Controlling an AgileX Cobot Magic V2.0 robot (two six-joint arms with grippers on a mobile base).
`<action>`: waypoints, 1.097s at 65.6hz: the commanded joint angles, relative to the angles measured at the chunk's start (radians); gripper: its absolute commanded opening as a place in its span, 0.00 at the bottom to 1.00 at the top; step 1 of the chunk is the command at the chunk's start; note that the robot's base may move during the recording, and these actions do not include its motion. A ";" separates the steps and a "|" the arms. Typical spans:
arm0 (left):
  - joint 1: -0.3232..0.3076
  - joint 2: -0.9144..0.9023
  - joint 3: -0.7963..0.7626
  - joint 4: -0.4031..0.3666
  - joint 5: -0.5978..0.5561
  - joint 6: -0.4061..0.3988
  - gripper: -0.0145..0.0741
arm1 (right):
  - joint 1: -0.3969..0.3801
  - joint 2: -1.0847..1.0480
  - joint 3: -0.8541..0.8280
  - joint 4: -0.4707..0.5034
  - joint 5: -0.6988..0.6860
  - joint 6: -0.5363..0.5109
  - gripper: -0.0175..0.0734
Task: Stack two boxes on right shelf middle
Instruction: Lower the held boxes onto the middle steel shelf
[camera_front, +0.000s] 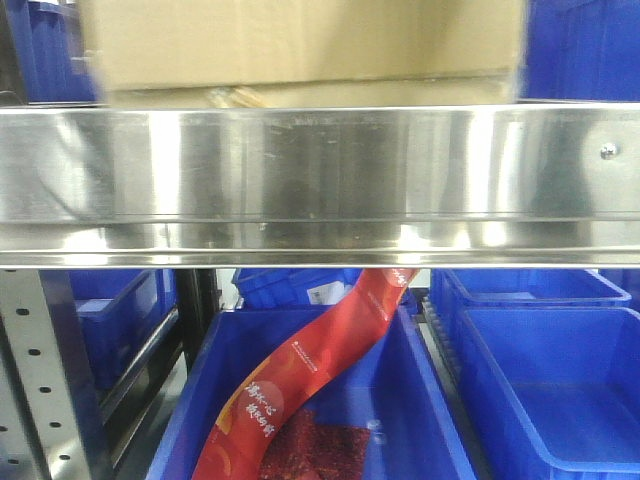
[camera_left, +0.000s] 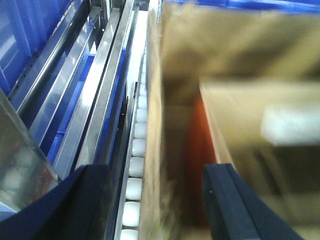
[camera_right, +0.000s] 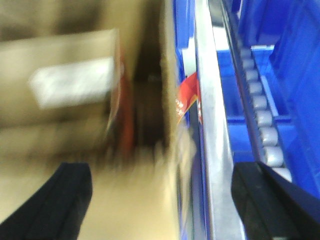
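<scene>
Left end effector (camera_left: 150, 200): fingers spread wide apart; the carton's side wall runs up between them. Whether either finger touches the cardboard I cannot tell, as the view is blurred.
Right end effector (camera_right: 160, 200): fingers likewise wide apart, straddling the carton's other side edge and the steel rail beside it; contact is unclear through the blur.
Why so held: one arm stands at each end of a wide carton, probably to press it from both sides, since no single end effector could span it.
Beam (camera_front: 320, 180): the shiny steel front of the shelf fills the middle of the front view, a rivet near its right end.
Box (camera_front: 300, 45): a tan carton sits just above and behind the beam, on the shelf level, blue bins at either side.
Second box (camera_left: 260, 125): the wrist views suggest another cardboard face against the first, with a pale label; blur leaves the stacking uncertain.
Rollers (camera_left: 135, 170): a white roller track runs alongside the carton, so boxes likely slide inward.
Lower bin (camera_front: 330, 400): below the beam, holding a red packet.
</scene>
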 joint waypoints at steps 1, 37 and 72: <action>0.001 -0.018 -0.009 0.006 -0.011 -0.002 0.52 | -0.004 -0.031 -0.015 -0.018 0.002 0.001 0.69; 0.001 -0.037 0.002 -0.159 -0.029 0.269 0.06 | -0.006 -0.109 0.005 -0.015 0.021 -0.213 0.01; 0.003 -0.467 0.674 -0.259 -0.567 0.245 0.06 | -0.038 -0.489 0.655 0.056 -0.610 -0.163 0.01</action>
